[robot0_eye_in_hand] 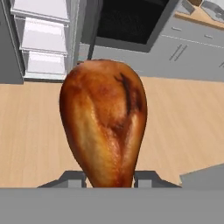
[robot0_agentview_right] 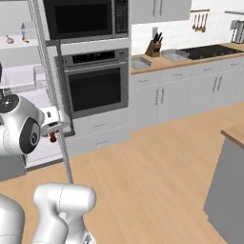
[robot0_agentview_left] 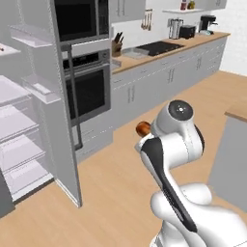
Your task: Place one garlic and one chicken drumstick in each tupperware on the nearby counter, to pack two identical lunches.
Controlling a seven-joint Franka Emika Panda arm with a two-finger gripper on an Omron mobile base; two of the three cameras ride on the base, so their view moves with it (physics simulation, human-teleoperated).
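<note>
So the gripper (robot0_eye_in_hand: 109, 178) is pinching a chicken drumstick (robot0_eye_in_hand: 104, 124) by its narrow end, fat end pointing away from the hand, held up in the air over the wooden floor (robot0_eye_in_hand: 30, 131) in front of the oven (robot0_agentview_right: 97, 86). From the left base camera you just see a bit of the drumstick poking out behind the arm. The counter (robot0_agentview_left: 169, 50) runs along to the right of the oven, right up against it, and a grey tupperware (robot0_agentview_right: 141, 62) sits up there beside the knife block (robot0_agentview_right: 155, 46)
</note>
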